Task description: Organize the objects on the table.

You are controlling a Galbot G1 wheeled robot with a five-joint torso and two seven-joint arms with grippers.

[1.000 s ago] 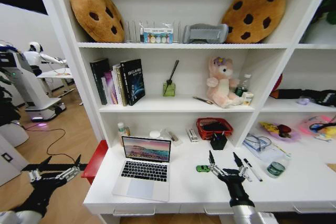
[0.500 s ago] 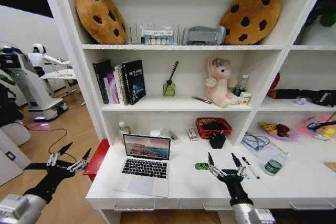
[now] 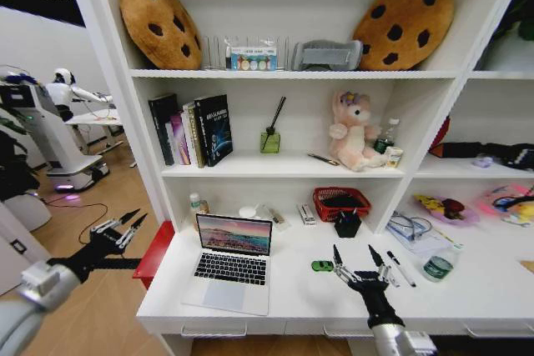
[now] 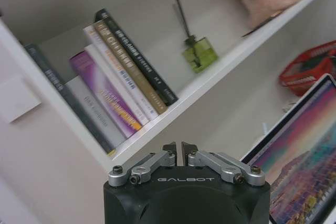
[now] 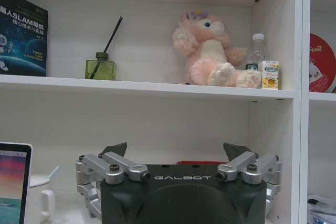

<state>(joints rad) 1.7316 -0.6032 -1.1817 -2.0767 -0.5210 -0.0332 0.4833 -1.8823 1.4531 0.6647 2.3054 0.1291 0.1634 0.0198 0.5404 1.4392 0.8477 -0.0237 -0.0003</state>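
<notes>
in the head view, the long white desk (image 3: 300, 302) joined to tall white shelving carries a thin silver laptop with black keys (image 3: 229, 266), lid up and screen lit, on its left part. a tiny green toy car (image 3: 322, 267) sits to the right of the laptop, apart from it. the right gripper (image 3: 360, 263) hovers above the desk just right of the car, its two black fingertips spread wide and holding nothing. just beside it to the right lie a few slim pens (image 3: 399, 269), and farther right stands a small dark-green round container (image 3: 437, 268). behind these, against the back of the desk, sit a red mesh basket (image 3: 341, 203) and a black pen holder (image 3: 347, 224). the left gripper (image 3: 127, 228) hangs off the desk's left end, above the wooden floor and beside a red box (image 3: 156, 253), its fingers close together. in the left wrist view, the left gripper (image 4: 181, 148) shows its fingertips pressed nearly together with nothing between them; beyond it are a row of upright books (image 4: 113, 90), a green glass reed diffuser (image 4: 198, 53), and the corner of the laptop's lit screen (image 4: 302, 145). in the right wrist view, the right gripper (image 5: 176, 153) has its fingers well apart and empty, facing the shelf that bears the diffuser (image 5: 101, 66), a pink plush toy (image 5: 212, 59) and a small clear bottle (image 5: 256, 51); the edge of the laptop screen (image 5: 13, 182) and a white mug (image 5: 39, 198) appear at one side.
</notes>
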